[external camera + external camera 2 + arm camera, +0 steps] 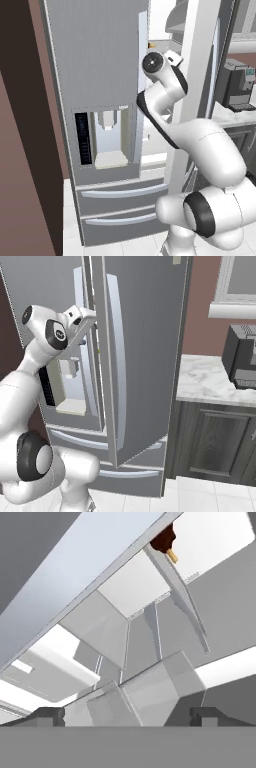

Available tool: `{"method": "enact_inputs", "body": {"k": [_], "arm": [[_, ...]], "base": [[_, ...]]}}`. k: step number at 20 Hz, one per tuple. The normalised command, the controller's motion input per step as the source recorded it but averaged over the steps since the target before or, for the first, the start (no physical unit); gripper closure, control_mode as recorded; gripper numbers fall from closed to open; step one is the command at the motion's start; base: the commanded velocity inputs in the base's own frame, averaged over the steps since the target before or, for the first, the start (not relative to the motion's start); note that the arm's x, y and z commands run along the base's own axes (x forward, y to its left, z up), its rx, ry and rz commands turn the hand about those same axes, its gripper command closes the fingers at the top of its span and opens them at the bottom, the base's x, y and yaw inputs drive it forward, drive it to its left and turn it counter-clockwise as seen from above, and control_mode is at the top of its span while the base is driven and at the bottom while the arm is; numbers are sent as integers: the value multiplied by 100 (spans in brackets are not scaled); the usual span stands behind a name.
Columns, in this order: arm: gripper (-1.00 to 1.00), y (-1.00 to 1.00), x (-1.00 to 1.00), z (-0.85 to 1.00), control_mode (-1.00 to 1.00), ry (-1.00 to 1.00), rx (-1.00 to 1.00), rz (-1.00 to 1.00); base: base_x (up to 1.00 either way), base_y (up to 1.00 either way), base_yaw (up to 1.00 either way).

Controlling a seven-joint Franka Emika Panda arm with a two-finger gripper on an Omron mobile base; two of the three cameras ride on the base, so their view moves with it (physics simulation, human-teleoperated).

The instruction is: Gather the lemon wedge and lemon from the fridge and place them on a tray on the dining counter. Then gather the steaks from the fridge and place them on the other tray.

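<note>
While a dark brown item with a small tan end (164, 541) sits on a white shelf (150, 587) deep inside the fridge (95, 75), possibly one of the steaks though too small to name with confidence, neither the lemon nor the wedge can be picked out anywhere, so the first things to gather are unlocated. The gripper (127, 714) is released, its two dark fingertips (50, 714) standing wide apart with nothing between them, and it points into the pale interior of shelves and bin walls. In the base views the wrist (170, 60) reaches through the gap between the closed left door with its dispenser (107, 137) and the right door (145, 356), which stands partly open. The main risk, as I judge it, is that narrow gap: the forearm lies near the edge of the open door, and a sideways swing could knock it or nudge it shut on the arm. Reaching in blind could also strike a shelf edge or clip a bin wall with the spread fingers. Grabbing the brown item first would break the task's order. To the right, the marble counter (210, 383) and coffee machine (240, 363) stand well clear of the arm.
</note>
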Motion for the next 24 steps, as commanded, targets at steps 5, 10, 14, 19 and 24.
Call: {"method": "enact_inputs", "body": {"k": [5, 10, 14, 19, 24], "arm": [[-100, 0, 44, 2, -100, 16, -6, 0], [-100, 0, 36, 0, -100, 16, -6, 0], [-100, 0, 29, 0, -100, 12, -6, 0], [-100, -14, 10, 0, -100, 7, -5, 0], [-100, -35, 0, 0, -100, 4, -4, 0]], "base": [[0, 0, 0], [0, 0, 0], [0, 0, 0], [0, 0, 0], [0, 0, 0]]}}
